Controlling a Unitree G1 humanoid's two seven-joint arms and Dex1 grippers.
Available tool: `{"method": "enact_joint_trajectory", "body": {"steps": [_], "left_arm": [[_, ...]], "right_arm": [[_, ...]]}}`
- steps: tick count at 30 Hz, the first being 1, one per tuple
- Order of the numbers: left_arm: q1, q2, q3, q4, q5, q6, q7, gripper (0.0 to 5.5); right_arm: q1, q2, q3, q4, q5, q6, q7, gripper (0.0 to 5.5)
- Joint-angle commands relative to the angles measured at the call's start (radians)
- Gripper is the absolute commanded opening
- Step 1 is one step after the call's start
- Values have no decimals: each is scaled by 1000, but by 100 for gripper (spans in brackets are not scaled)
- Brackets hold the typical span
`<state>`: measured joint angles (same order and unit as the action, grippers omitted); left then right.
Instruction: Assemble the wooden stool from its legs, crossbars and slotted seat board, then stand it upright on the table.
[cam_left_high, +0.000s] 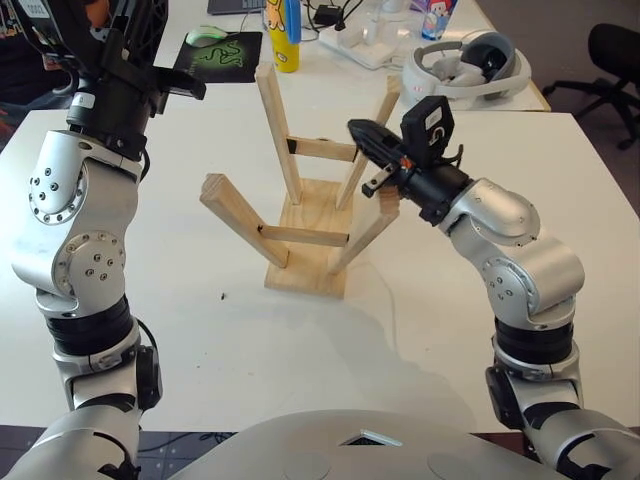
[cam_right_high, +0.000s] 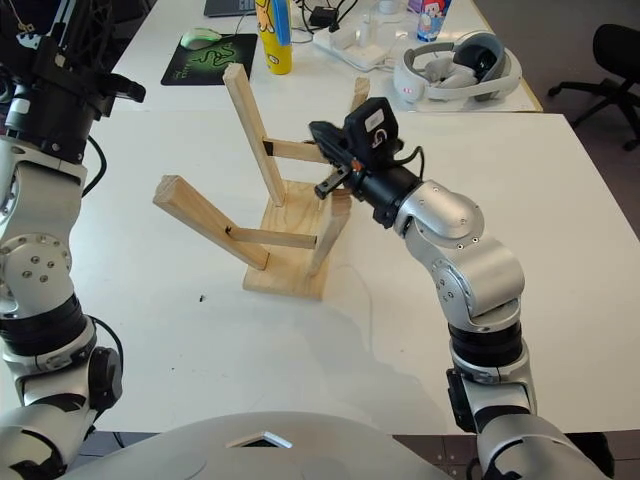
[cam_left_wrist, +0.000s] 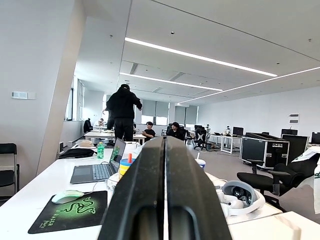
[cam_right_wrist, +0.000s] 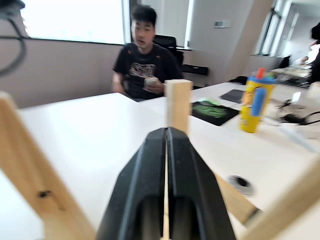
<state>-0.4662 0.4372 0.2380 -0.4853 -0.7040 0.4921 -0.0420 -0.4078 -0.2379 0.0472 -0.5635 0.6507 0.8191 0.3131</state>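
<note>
stool (cam_left_high: 310, 265): pale bare wood, matt
table (cam_left_high: 250, 340): white, smooth, faint sheen
right gripper (cam_left_high: 358, 130): black smooth plastic
bottle (cam_left_high: 283, 35): glossy yellow plastic
mouse mat (cam_left_high: 222, 52): matt black cloth

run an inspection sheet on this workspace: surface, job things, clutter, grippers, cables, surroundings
surface: white table, one small dark speck
job's things: stool upside down, seat flat on the table, four legs pointing up, two crossbars fitted; not yet stood upright
clutter: mouse pad, yellow bottle, headset, all beyond the stool
grippers: left gripper shut, raised at far left; right gripper shut, among the upturned legs
cables: cables by the white power strip, away from the stool
surroundings: office chair at far right
</note>
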Motion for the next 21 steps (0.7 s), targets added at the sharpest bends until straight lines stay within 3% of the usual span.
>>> {"method": "enact_joint_trajectory", "body": {"steps": [1,4,6,8,11,15,21], "left_arm": [[27,-7,13,-13,34,-12,-6,0],[31,-13,27,-18,45,-21,3,0],[34,-17,33,-22,51,-23,6,0],[38,-21,39,-29,58,-22,7,0],[29,-21,43,-31,68,-23,8,0],[32,-15,48,-38,79,-18,5,0],[18,-10,67,-48,90,-13,5,0]], "right_arm": [[-132,146,-231,33,392,27,-197,3],[-242,170,-389,168,509,-55,-377,3],[-302,133,-451,262,432,-136,-453,3],[-313,28,-385,348,194,-207,-464,3],[-282,-138,-177,497,-137,-227,-439,3],[-381,-185,-50,717,-265,-222,-271,3],[-689,-189,43,1242,-460,-455,-28,3]]}}
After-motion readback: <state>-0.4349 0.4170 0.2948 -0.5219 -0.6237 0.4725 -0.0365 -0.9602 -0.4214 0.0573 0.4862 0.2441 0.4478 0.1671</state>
